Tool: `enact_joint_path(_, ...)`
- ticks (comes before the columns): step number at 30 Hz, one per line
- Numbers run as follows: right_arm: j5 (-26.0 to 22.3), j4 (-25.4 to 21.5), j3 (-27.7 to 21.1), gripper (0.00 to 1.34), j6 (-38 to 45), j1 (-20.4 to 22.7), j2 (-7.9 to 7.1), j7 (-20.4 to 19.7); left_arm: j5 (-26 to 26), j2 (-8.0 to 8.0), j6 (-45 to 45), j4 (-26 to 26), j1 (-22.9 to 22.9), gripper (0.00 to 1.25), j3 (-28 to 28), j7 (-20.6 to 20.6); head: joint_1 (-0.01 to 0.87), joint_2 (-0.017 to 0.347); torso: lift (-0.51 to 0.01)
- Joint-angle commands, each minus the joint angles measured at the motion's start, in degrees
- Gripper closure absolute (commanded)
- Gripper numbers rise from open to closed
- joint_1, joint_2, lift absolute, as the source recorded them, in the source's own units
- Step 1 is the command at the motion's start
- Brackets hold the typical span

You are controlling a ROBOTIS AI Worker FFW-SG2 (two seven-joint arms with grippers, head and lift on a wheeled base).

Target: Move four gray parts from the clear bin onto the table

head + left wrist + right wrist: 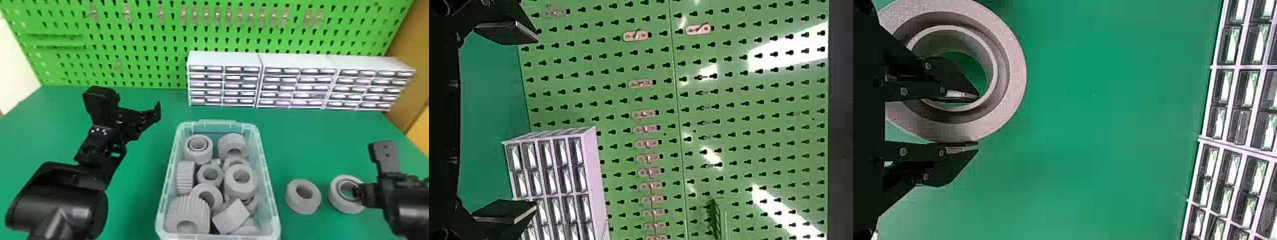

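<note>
Gray part [1009,100], right pincer [358,192] seemingly clamped on its wall, clear bin [270,185] in head view.

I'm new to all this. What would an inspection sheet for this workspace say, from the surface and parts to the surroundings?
Surface: a green table.
Job's things: a clear bin holds a jumble of gray parts; to its right, a plain ring and a double-rimmed ring lie on the table.
Clutter: nothing seen.
Left tool: open, above the table, left of the bin.
Right tool: at the double-rimmed ring; whether it grips is unclear.
Cables: nothing seen.
Surroundings: white drawer units along the back, before a green pegboard with small clips.
</note>
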Motion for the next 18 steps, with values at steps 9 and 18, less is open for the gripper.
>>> enact_joint_path(9, 1.06, 0.01, 0.45, 0.84, -1.32, 0.25, 0.34, 0.0, 0.0, 0.0, 0.0, 0.0, -0.01, 0.11, 0.04, -0.05, 0.678, 0.034, -0.05)
enact_joint_path(18, 1.32, 0.01, 0.28, 0.77, -1.5, 0.25, 0.43, 0.0, 0.0, 0.0, 0.0, 0.0, -0.01, 0.11, 0.04, -0.05, 0.678, 0.034, -0.05)
